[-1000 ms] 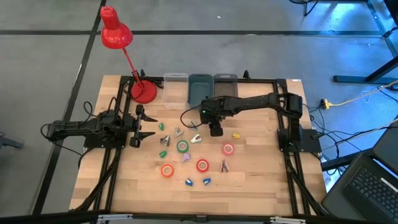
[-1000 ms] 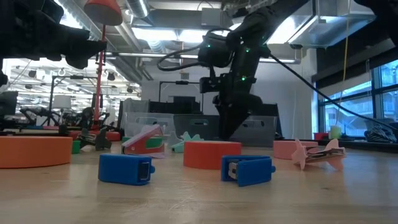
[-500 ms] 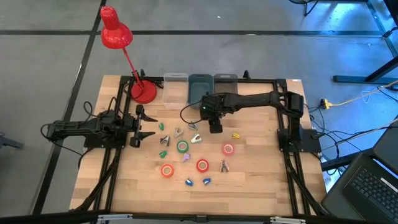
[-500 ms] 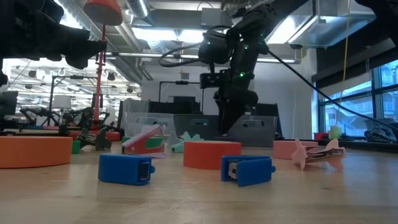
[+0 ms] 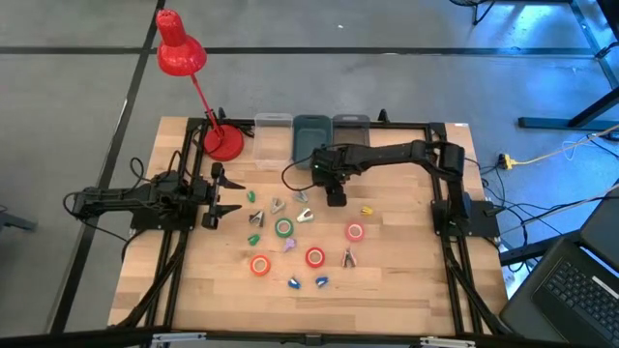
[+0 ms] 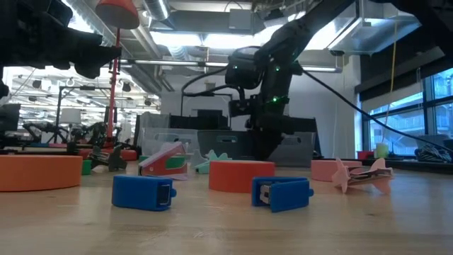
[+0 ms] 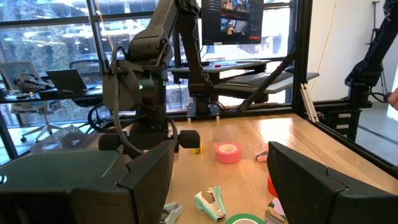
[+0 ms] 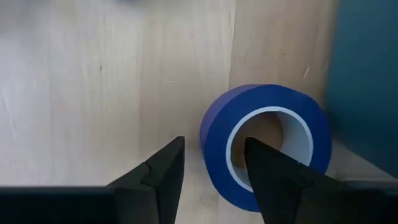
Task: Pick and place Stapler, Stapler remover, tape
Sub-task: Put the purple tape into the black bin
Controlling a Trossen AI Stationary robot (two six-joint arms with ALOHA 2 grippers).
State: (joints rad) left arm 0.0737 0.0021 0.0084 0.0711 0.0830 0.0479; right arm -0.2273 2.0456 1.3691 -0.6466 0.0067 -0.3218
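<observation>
The green tape roll [image 5: 283, 228], lying flat near the middle of the table [image 5: 406, 290], is taken as the reference.

The right gripper [image 5: 336, 199] is found beyond the green tape roll, toward the row of bins and a little to the right arm's side, low over the wood. In its wrist view a blue tape roll [image 8: 267, 96] is seen lying flat just beside the teal bin [image 5: 311, 135]. The roll's near wall is straddled by the fingers [image 8: 165, 171]: one stands in front of the pale core, the other outside the ring. The jaws are held partly apart, and a strip of bare wood is seen between the outer finger and the roll, so nothing is clamped. Whether the inner finger touches the roll cannot be told.

The left gripper [image 5: 235, 195] is held well to the left-arm side of the green tape roll, with its jaws spread wide and nothing between them.

A pink tape roll [image 5: 355, 232] lies to the right-arm side of the green tape roll. A red tape roll [image 5: 314, 257] and an orange tape roll [image 5: 259, 265] lie nearer the table's front edge. Two small blue pieces [image 5: 293, 283] are seen nearer that edge still. Several small pale and green items [image 5: 253, 238] are scattered close around the green tape roll; they are too small to be identified.
</observation>
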